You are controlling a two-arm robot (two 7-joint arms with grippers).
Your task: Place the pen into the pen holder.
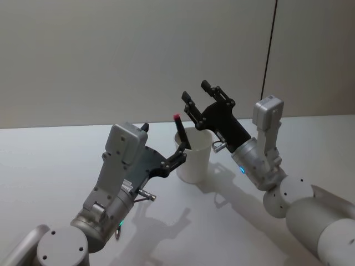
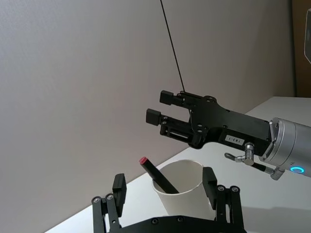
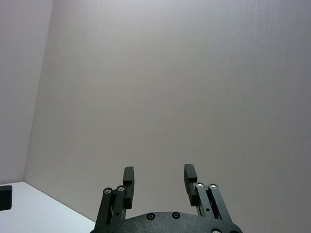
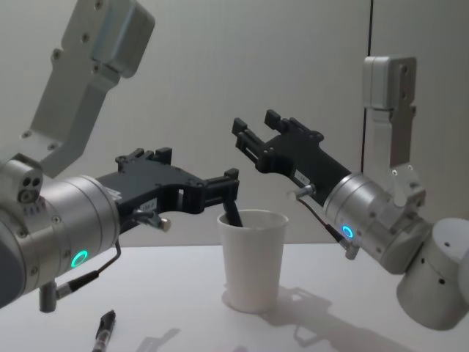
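I am seeing the pen [image 1: 179,128] standing inside the pen holder [image 1: 195,160]. Its lower end is sitting down in the cup and its red-tipped upper end is poking out over the rim, leaning toward 11 o'clock in the head view. The pen holder is standing upright on the white worktop [image 1: 55,160], near the middle of that view.

The left gripper [image 1: 164,138] is hovering at the cup's 9 o'clock side, at about rim height. Its jaws are spread wide and are gripping nothing. In the left wrist view the cup is sitting just beyond the fingertips, lined up with the gap between them. The pen's red end is leaning toward one finger [image 2: 119,187] with clear space between the two. From the head view, the other finger is lying right beside the cup's rim, and I cannot tell whether it is touching.

The right gripper [image 1: 197,94] is hanging at about 12 o'clock from the pen holder, well above the rim and apart from the pen. Its jaws are open too, pointing toward 10 o'clock, and the right wrist view is showing nothing but bare wall between them.

In the chest view a dark marker [image 4: 105,330] is lying flat on the worktop at the cup's 7 o'clock, well apart from it and below the left arm.
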